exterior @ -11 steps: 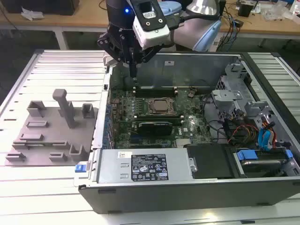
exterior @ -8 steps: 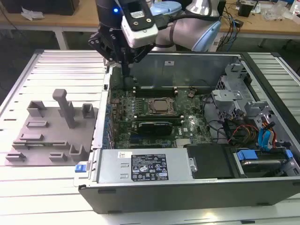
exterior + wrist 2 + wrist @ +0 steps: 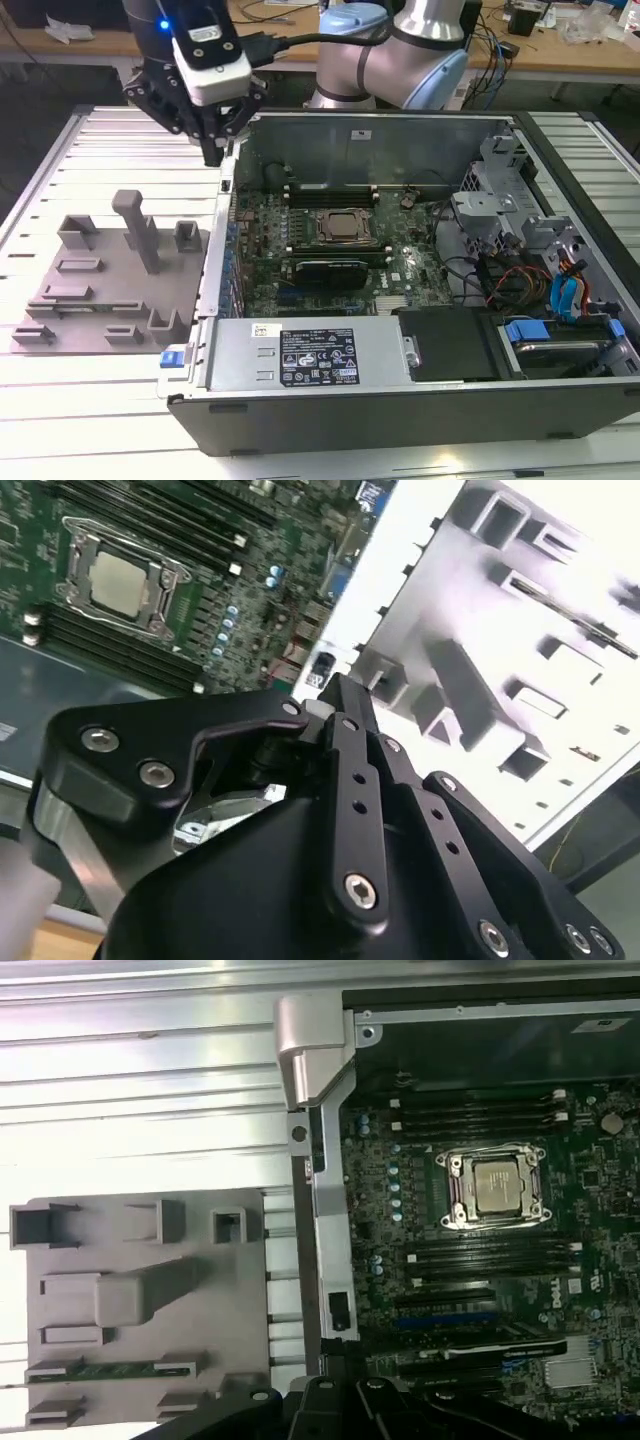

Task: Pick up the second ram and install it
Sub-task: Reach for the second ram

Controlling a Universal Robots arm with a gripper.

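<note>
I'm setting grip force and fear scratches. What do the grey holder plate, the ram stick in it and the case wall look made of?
The grey holder plate looks like matte plastic: uniform dull grey, soft edges. The ram stick shows a green strip, likely circuit-board laminate. The case wall looks like bare sheet metal: satin grey sheen, folded edges.

we see the arm bent at its silver-and-blue joints, and the wrist tilted down with a blue light on. the hand points down, black linkages folded inward, fingertips closed to one narrow tip with nothing between. in the second wrist view the hand looks the same, tips meeting.
</note>
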